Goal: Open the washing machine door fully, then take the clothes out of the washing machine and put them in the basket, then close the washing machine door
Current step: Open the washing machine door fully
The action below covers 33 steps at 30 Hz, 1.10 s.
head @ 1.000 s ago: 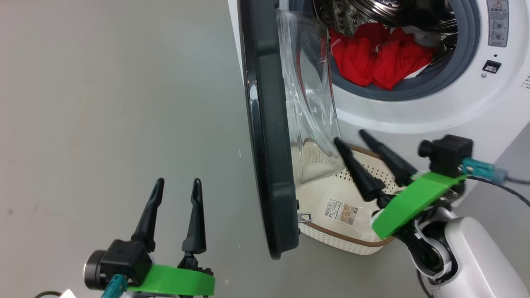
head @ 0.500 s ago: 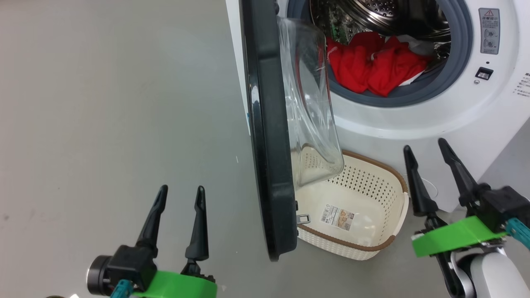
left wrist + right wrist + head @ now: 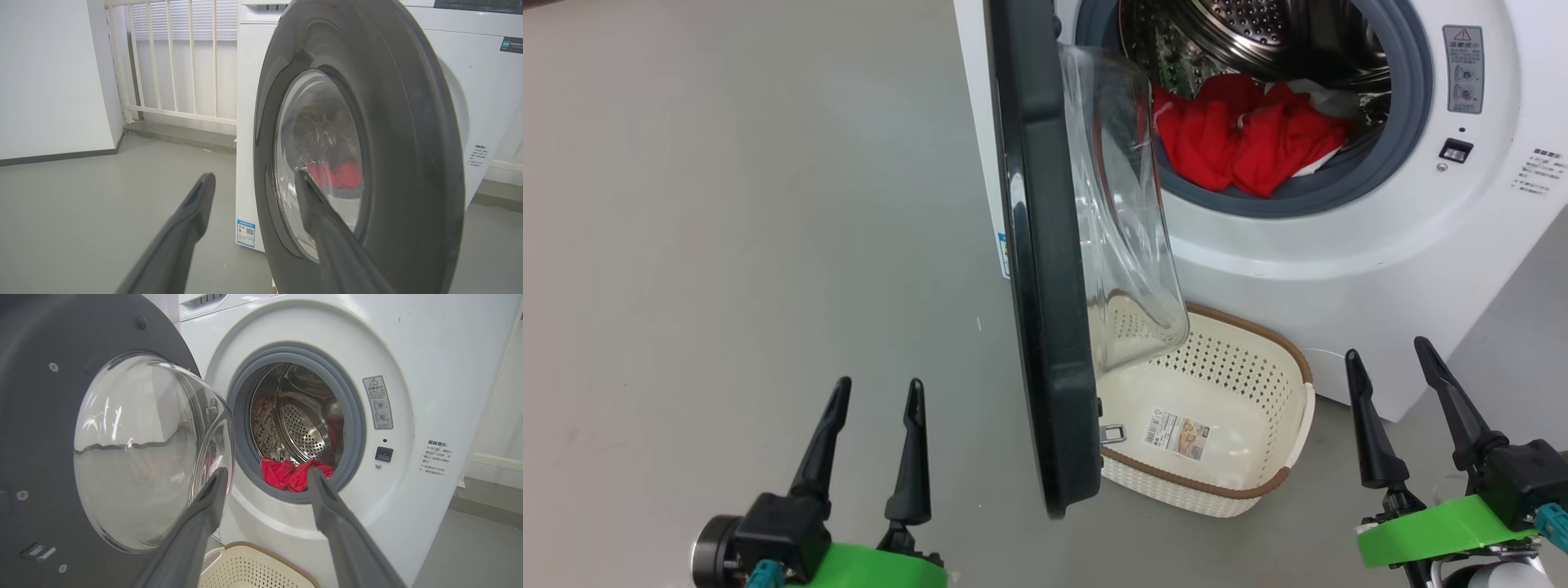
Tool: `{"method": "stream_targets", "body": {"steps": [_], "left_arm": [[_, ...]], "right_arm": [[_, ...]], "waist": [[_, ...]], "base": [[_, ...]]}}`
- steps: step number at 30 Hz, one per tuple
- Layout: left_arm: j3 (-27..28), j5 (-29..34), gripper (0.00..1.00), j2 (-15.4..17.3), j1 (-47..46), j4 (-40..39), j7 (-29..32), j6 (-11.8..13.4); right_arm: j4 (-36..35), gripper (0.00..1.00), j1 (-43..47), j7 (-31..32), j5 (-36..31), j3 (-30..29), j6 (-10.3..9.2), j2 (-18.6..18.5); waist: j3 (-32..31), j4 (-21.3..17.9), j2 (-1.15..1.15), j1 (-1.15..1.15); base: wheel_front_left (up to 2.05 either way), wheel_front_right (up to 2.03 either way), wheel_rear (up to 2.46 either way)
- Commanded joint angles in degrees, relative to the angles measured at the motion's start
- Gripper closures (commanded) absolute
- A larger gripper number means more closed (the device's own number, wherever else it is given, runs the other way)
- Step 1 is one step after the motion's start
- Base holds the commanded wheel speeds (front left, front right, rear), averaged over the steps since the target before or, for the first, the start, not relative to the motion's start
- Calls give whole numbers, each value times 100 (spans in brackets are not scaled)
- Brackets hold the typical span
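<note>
Laundry corner of a bare indoor room, whether home or test space cannot be told. Big white front-loading washing machine (image 3: 408,355) with a steel perforated drum stands directly on a smooth grey floor (image 3: 727,204). A small cream perforated plastic basket (image 3: 1233,359) sits on that floor just before it. Plain white wall (image 3: 49,73), dark skirting strip (image 3: 57,157). White barred railing (image 3: 171,61) beyond — slatted blinds (image 3: 226,18) behind it.

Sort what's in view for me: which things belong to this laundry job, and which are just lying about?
Job:
washing machine door, open
washing machine
red clothes in the drum
basket on the floor in front

Just there:
white railing
blue sticker on the machine's side
warning label beside the opening
</note>
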Motion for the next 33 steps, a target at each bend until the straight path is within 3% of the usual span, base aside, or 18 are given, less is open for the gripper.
{"method": "stream_targets", "body": {"steps": [1,10,11,12,13,14,15,22,33], "left_arm": [[239,31,0,48,-34,-131,-68,-50],[305,42,0,1,-21,-58,-68,-99],[306,40,27,-2,-20,-45,-68,-110],[307,43,60,-5,-23,-39,-69,-118],[305,51,85,-7,-27,-37,-69,-126],[305,51,85,-7,-27,-37,-69,-126],[300,47,100,-11,-29,-35,-69,-139],[298,78,100,-41,-160,-276,-69,-215],[124,442,100,-134,-606,-1464,-69,-362]], "right_arm": [[-196,0,-27,-64,-37,115,35,-20],[-240,0,-3,-80,-7,110,35,-20],[-235,0,3,-80,-2,114,35,-20],[-228,0,7,-81,7,117,35,-20],[-223,0,9,-82,13,120,35,-20],[-223,0,9,-82,13,120,35,-20],[-220,0,7,-82,18,122,35,-20],[-205,0,-47,-84,40,214,35,-19],[-197,0,-112,-85,40,258,35,-19]], "waist": [[24,-27,0,0],[55,-77,0,0],[54,-77,0,0],[53,-77,0,0],[53,-77,0,0],[53,-77,0,0],[55,-77,0,0],[92,-103,0,0],[124,-170,0,0]], "base": [[0,0,0],[0,0,0],[0,0,0],[0,0,0],[0,0,0],[0,0,0],[0,0,0],[0,0,0],[0,0,0]]}}
